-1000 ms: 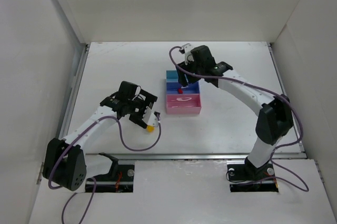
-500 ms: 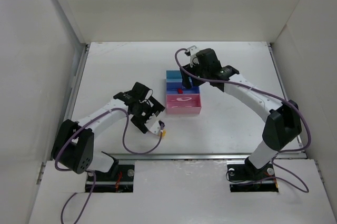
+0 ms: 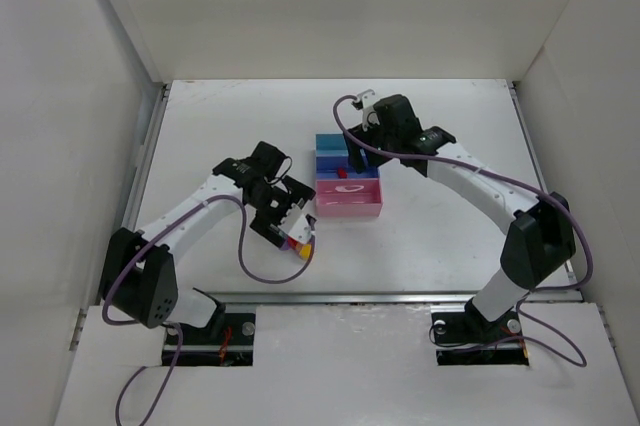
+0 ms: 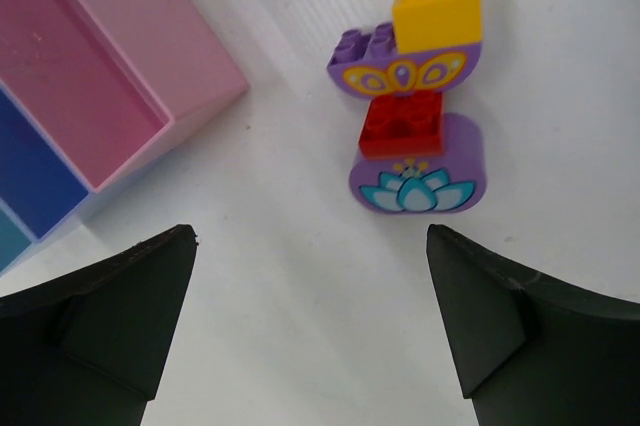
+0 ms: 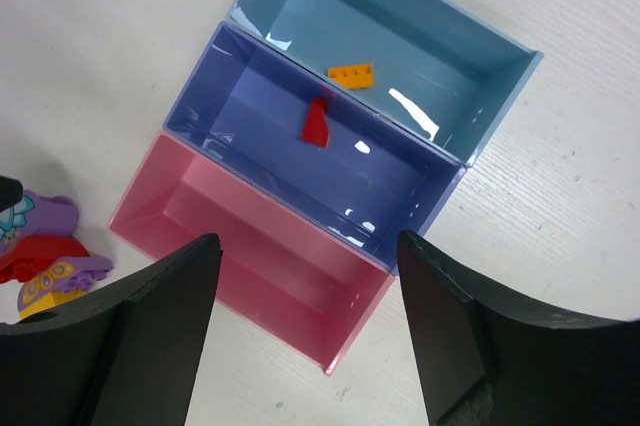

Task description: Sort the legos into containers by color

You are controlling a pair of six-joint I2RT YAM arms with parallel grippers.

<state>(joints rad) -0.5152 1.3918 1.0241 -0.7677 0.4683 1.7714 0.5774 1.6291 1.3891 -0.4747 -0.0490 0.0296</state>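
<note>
Pink tray (image 3: 350,209), darker-blue tray (image 3: 328,160) and light-blue tray (image 3: 326,141) stand joined in a row mid-table, pink toward the near edge. Top view: left gripper (image 3: 293,231) hangs over a lego cluster (image 3: 300,243) near the pink tray's near-left corner; right gripper (image 3: 353,158) hangs over the trays. Left wrist view: jaws wide, holding nothing; yellow brick (image 4: 437,8), red brick (image 4: 400,126) and purple pieces (image 4: 418,178) are joined on the table. Right wrist view: jaws wide, holding nothing; orange brick (image 5: 351,74) lies in the light-blue tray, red piece (image 5: 317,124) in the darker-blue tray.
</note>
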